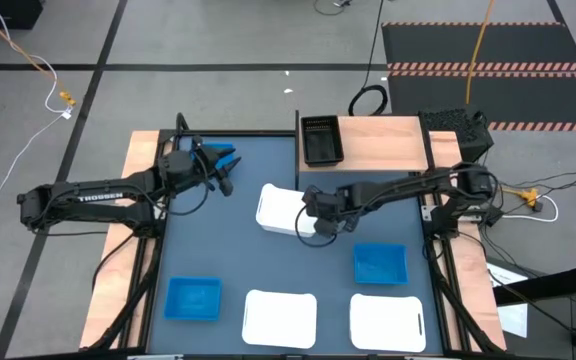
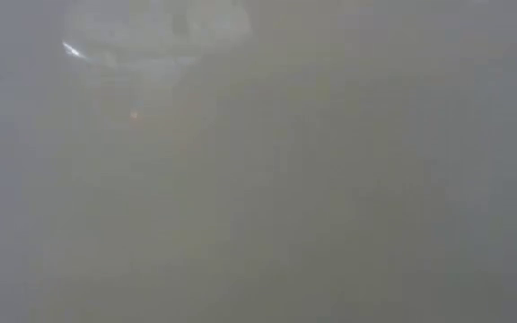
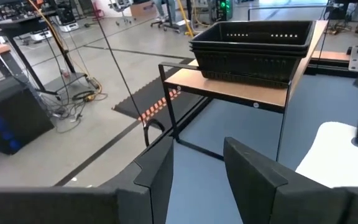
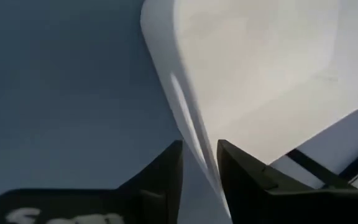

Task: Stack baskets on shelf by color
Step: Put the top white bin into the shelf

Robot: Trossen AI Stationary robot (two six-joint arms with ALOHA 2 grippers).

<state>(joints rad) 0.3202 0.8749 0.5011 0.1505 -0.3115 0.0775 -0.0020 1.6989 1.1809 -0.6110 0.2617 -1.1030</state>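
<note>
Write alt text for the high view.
Seen from above, the right gripper straddles the rim of a white basket mid-table. The left gripper waits at the table's far left. A black basket sits on the wooden shelf.

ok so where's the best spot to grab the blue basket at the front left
Take the blue basket by one rim wall, coming straight down from above. It lies flat and open side up, apart from the white basket beside it, so the end effector's fingers can straddle its thin upright wall.
</note>
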